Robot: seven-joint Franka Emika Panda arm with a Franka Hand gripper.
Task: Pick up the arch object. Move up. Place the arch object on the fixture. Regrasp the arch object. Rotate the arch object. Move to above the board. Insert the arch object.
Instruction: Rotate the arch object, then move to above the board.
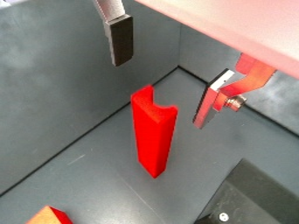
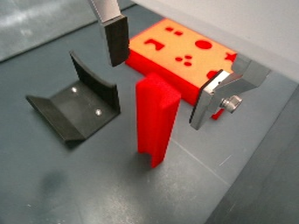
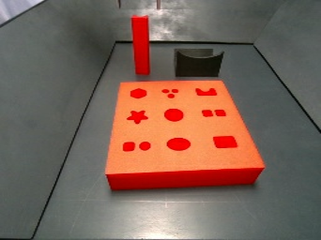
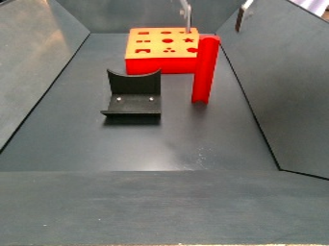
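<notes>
— Where's the arch object [image 2: 156,118] right now?

— Standing upright on the grey floor [image 4: 167,135], on its own. In a side view it sits just beside the board [image 3: 175,127], near one corner, with the fixture [image 4: 133,96] close by on the floor. Nothing is touching it.

— And the end effector [image 2: 162,68]?

— Above the bar, spread wide. In both wrist views one finger [image 1: 121,39] hangs to one side of the red top and the other finger [image 1: 218,96] well off to the opposite side. It's holding nothing; the gap is far broader than the bar.

— So the pick-up isn't done.

— Not yet, I'd say. To do it well, it should come straight down so the bar sits midway between the plates, then close evenly on the two flat faces.

— Any risk?

— The bar is tall and slim, standing on a small end. If one pad reaches it first, I'd expect it to tip. Gripping near the top also leaves room above the floor.
</notes>
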